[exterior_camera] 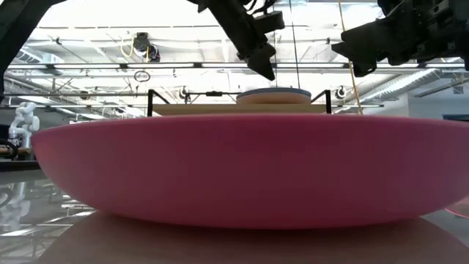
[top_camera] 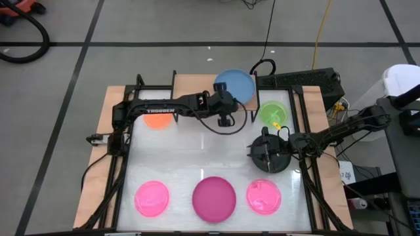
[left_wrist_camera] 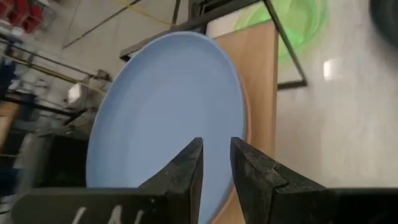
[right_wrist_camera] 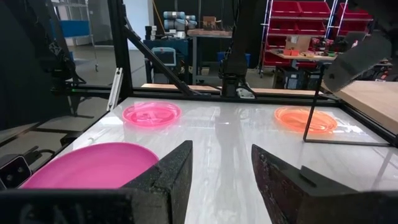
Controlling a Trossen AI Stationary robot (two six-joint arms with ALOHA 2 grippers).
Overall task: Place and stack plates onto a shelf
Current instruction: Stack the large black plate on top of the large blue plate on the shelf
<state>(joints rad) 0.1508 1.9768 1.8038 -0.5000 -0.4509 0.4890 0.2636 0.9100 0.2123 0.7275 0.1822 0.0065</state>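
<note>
Stacking so far: a round blue plastic plate (top_camera: 235, 84) lies on the light-wood shelf board on black legs (top_camera: 197, 83), at its right end; the low view shows another plate's pale edge under it.
Left gripper (left_wrist_camera: 216, 163): hovers just above the near edge of the blue plate, fingers close together with a thin gap, clamped on nothing.
Right gripper (right_wrist_camera: 221, 180): over the round black plate (top_camera: 269, 157) on the white tabletop (top_camera: 197, 154), fingers apart, nothing between them.
Plates waiting: small orange (top_camera: 156, 118), small green (top_camera: 272, 113), two small hot-pink (top_camera: 151, 198) and (top_camera: 264, 196), large magenta (top_camera: 214, 198), all on the table.
Doing it well: lift the left gripper straight up so the blue plate is not nudged; take the black plate by its rim and set it centred on the stack.
</note>
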